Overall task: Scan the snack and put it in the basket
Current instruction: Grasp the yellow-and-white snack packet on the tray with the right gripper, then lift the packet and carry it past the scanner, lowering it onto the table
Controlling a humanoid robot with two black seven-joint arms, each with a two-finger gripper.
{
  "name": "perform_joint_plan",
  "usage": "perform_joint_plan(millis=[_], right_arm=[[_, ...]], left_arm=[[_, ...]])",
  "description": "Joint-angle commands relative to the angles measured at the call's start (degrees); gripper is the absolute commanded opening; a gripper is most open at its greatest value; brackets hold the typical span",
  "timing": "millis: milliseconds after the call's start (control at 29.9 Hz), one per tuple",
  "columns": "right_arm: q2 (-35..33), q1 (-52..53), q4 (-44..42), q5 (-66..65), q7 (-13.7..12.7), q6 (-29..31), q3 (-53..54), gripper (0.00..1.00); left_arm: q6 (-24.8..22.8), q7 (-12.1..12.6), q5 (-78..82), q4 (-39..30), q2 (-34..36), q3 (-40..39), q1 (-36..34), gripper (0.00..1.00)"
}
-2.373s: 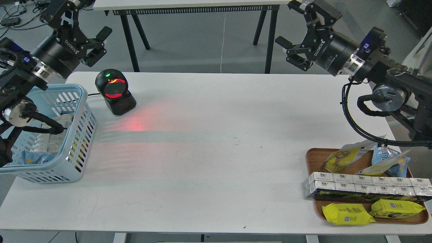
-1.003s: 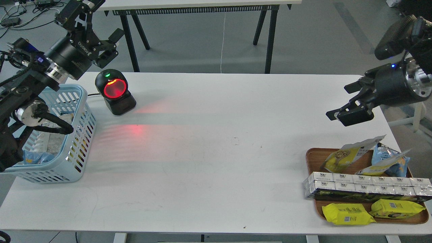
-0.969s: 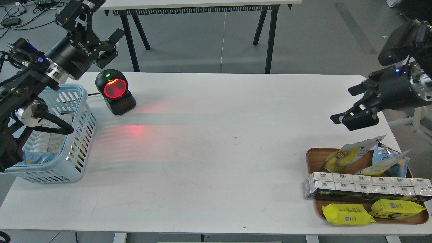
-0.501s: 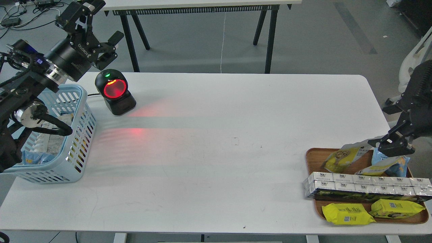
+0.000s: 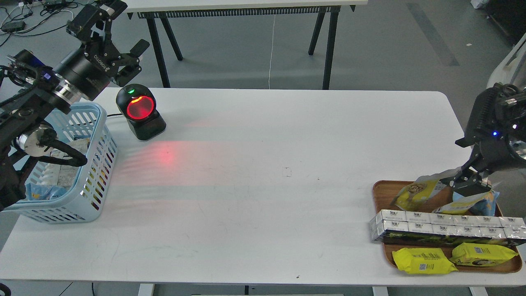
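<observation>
The snack (image 5: 421, 189), a pouch with a white top and a yellow lower part picturing nuts, lies tilted at the back of the brown wooden tray (image 5: 381, 196) at the right. My right gripper (image 5: 469, 184) is low over the tray, right at the pouch's white top end. It is dark and seen from the side, angled down, with its fingers at its lower end. The light blue basket (image 5: 98, 164) stands at the table's left edge with several packs inside. My left gripper (image 5: 118, 33) is open and empty, high behind the basket and the scanner.
A black scanner (image 5: 140, 111) with a glowing red window stands right of the basket and throws red light on the table. The tray also holds a blue-and-yellow bag (image 5: 472, 201), a row of silver boxes (image 5: 444, 226) and two yellow pillow packs (image 5: 423, 261).
</observation>
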Motion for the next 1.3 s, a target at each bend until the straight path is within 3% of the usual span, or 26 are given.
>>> perform_joint_plan(millis=[0,167,334,401,468,501,602,635,1270], right_arm=[[2.8,-3.9,-1.0,0.0,0.0,0.0,2.1,0.97],[5.2,-10.4,-1.3,-0.4,0.0,0.0,6.0,0.96],[6.7,-12.7,-4.0,-0.6,0.0,0.0,7.9,0.81],[6.9,-12.7,-4.5,-0.6,0.0,0.0,7.9,0.63],[6.9,-12.7,-4.6,-0.6,0.0,0.0,8.0,0.36],[6.9,-12.9,-4.6,-0.6,0.0,0.0,8.0,0.27],[6.9,-13.2,-4.7,-0.6,0.0,0.0,8.2,0.03],[6.8,-13.2,-4.7,-0.6,0.0,0.0,8.3,0.0],[6.5,-14.8,-6.1,-0.6,0.0,0.0,14.3,0.0]], left_arm=[[0.0,0.0,-0.1,0.0,0.2,0.0,0.0,1.0],[0.0,0.0,0.0,0.0,0.3,0.0,-0.1,1.0],[0.0,0.0,0.0,0.2,0.4,-0.1,-0.1,1.0],[0.0,0.0,0.0,0.3,0.4,-0.1,-0.1,1.0],[0.0,0.0,0.0,0.3,0.4,-0.1,-0.1,1.0],[0.0,0.0,0.0,0.3,0.3,-0.1,-0.1,1.0],[0.0,0.0,0.0,0.3,0.3,-0.1,-0.1,1.0],[0.0,0.0,-0.1,0.3,0.3,-0.1,-0.1,1.0],[0.0,0.0,0.0,0.4,0.5,0.0,-0.3,1.0]])
